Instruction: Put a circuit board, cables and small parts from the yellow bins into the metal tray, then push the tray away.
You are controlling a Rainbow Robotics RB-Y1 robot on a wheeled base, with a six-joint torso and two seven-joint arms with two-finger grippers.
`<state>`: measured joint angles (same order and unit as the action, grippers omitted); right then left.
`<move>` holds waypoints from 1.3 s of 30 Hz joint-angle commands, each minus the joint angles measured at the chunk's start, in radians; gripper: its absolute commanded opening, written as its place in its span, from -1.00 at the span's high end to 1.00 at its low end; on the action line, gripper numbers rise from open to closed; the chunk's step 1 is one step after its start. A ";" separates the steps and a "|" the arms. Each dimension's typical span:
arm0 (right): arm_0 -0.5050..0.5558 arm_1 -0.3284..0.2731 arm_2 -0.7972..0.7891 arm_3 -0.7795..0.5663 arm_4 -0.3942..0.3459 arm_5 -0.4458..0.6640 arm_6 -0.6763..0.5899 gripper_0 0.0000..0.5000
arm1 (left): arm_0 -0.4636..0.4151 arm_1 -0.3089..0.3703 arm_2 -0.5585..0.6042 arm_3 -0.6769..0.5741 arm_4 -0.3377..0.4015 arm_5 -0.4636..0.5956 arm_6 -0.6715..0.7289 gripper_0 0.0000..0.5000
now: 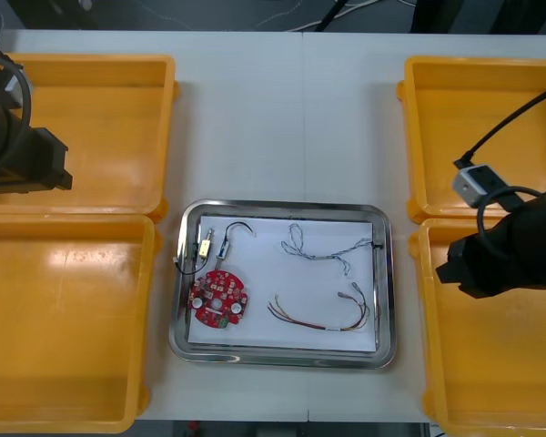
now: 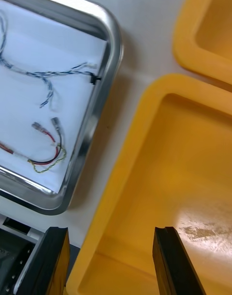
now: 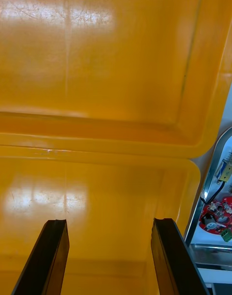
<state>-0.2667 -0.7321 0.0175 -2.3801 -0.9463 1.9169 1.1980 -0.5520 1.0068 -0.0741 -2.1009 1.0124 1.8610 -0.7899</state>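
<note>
The metal tray sits in the middle of the counter between the yellow bins, its inside lined white. The round red circuit board lies in the tray's near corner on the robot's left. Just beyond it is the black cable, curled, with a small metal part at its end close to the tray's left rim. The twisted blue and white cable trails across the far right part of the tray, one end reaching the right rim. The red and yellow cable lies nearer, along the right half, apart from the board. The left hand is out over the left side, above the far left bin in the front view. Its fingers are spread wide over yellow bin floor, and the tray's edge with the board is off to one side. The right hand hangs at the inner rim of the near right bin, just beside the tray's right edge. Its fingers are likewise spread apart, one near the tray's corner and the other over the bin's floor. The near left bin and near right bin flank the tray.
</note>
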 commanded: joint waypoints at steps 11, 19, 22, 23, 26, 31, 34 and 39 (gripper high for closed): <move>-0.253 -0.030 0.446 0.001 0.080 0.003 0.052 -1.00 | 0.007 -0.011 0.031 -0.021 0.012 -0.013 -0.048 -1.00; -0.362 0.019 0.604 0.056 0.086 -0.016 0.075 -1.00 | 0.007 -0.013 0.031 -0.021 0.012 -0.009 -0.046 -1.00; -0.393 0.048 0.651 0.067 0.100 -0.016 0.084 -1.00 | 0.007 -0.013 0.031 -0.021 0.012 -0.009 -0.046 -1.00; -0.398 0.056 0.662 0.068 0.106 -0.016 0.086 -1.00 | 0.007 -0.013 0.031 -0.021 0.012 -0.009 -0.046 -1.00; -0.421 0.092 0.719 0.075 0.144 -0.019 0.097 -1.00 | 0.007 -0.013 0.031 -0.021 0.012 -0.009 -0.046 -1.00; -0.448 0.137 0.846 0.091 0.235 -0.075 0.107 -1.00 | 0.007 -0.013 0.031 -0.021 0.012 -0.009 -0.046 -1.00; -0.462 0.151 0.918 0.122 0.271 -0.130 0.110 -1.00 | 0.007 -0.013 0.031 -0.021 0.012 -0.009 -0.046 -1.00; -0.490 0.174 1.021 0.168 0.333 -0.193 0.120 -1.00 | 0.007 -0.013 0.031 -0.021 0.012 -0.009 -0.046 -1.00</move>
<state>-0.7088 -0.5921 0.9700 -2.2260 -0.6415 1.7499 1.2960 -0.5516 1.0033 -0.0734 -2.1010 1.0168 1.8594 -0.7900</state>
